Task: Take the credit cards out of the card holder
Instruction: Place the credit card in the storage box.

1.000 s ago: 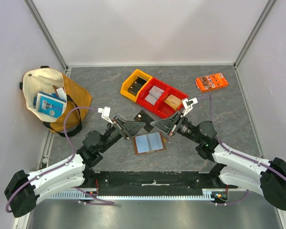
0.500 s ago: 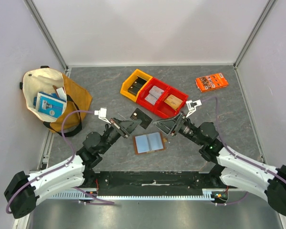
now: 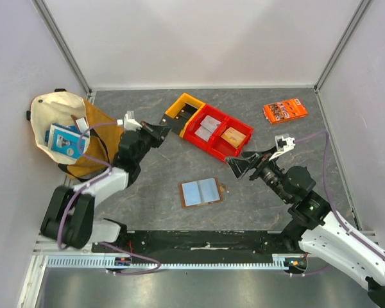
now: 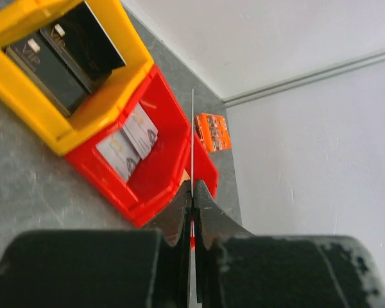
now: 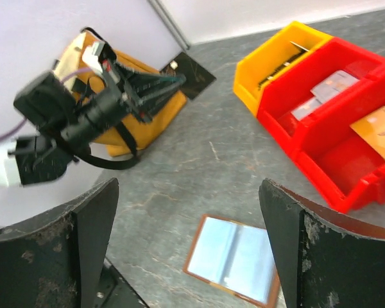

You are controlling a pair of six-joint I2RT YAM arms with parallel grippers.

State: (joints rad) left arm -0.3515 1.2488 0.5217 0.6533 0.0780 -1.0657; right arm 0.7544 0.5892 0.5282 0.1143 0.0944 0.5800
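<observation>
A dark card (image 5: 194, 76) is pinched edge-on by the left gripper (image 3: 164, 126), just beside the yellow bin (image 3: 183, 112). The card holder (image 3: 201, 191) is laid open on the table (image 3: 147, 186), pale inside up. The right gripper (image 3: 239, 167) is spread wide.

Legible text: "VISA" on the dark cards in the yellow bin.

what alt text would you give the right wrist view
The open right gripper frames an opened card holder lying flat on the grey table. Beyond it, the left gripper pinches a dark card near a yellow bin and red bins holding cards.
</observation>
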